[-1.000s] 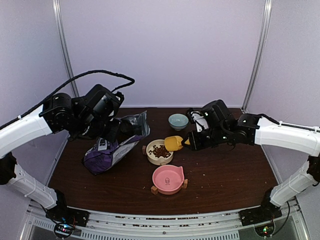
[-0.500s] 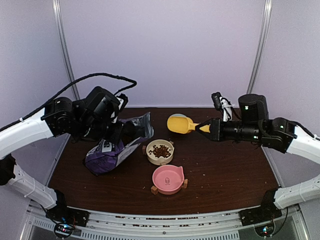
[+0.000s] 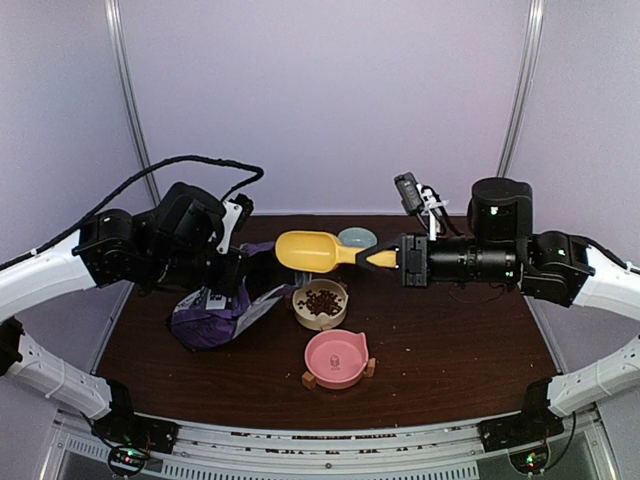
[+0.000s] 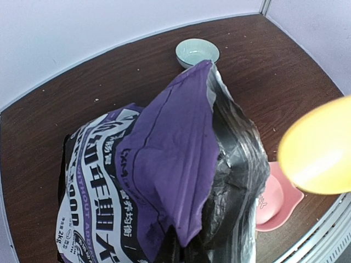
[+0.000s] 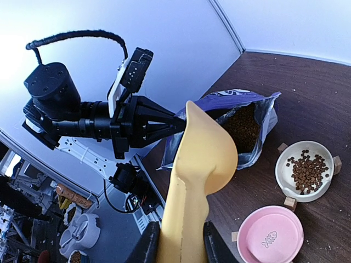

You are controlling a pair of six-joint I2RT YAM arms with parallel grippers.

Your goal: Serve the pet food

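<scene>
Near the middle of the table (image 3: pixel 450 340), pet food (image 3: pixel 320 300) lay in the cream bowl (image 3: pixel 300 315), with more inside the purple bag (image 3: pixel 205 318) toward the left edge, its mouth held open by the left gripper (image 5: pixel 176 125). The right gripper (image 3: pixel 395 258) clamped the handle of the yellow scoop (image 3: pixel 305 250), raised above bag and bowl and apparently carrying nothing. The pink bowl (image 3: pixel 336 357) nearer the front edge and the pale green bowl (image 3: pixel 360 237) by the far edge showed bare insides.

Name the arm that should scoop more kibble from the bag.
Right. Its jaws hold the scoop, poised by the kibble in the open bag; the left jaws are shut on the bag's rim, steadying it.
</scene>
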